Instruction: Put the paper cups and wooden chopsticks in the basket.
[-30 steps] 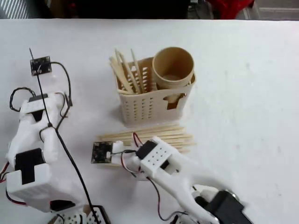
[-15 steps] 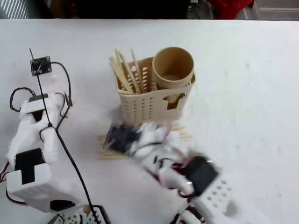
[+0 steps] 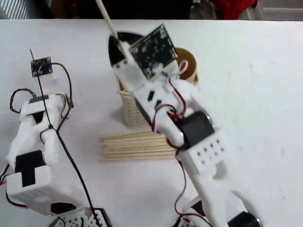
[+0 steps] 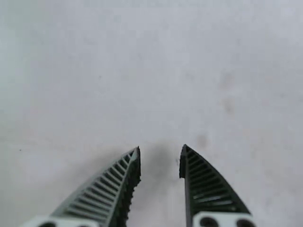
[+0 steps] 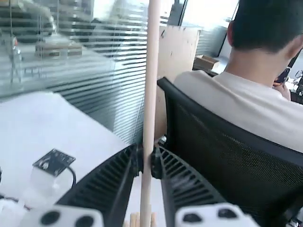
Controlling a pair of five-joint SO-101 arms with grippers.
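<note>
Found right gripper (image 5: 146, 161) pinching one wooden chopstick (image 5: 152, 71), raised above basket (image 3: 127, 111). Noted paper cup (image 3: 188, 66) inside basket. Logged chopstick pile (image 3: 135, 144) just beside basket, yet to load. Found left gripper (image 4: 159, 163) spread, well apart from basket.

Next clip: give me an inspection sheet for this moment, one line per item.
Surface: white table, bare under the left gripper.
Job's things: basket partly hidden by the right arm; paper cup at its far corner, mostly hidden; loose chopsticks lying flat in front of the basket; one chopstick held above the basket.
Clutter: nothing seen.
Grippers: left gripper open; right gripper shut on the one chopstick.
Cables: black cable draped over the left arm; red wires on the right arm.
Surroundings: black mesh chair, window blinds.
</note>
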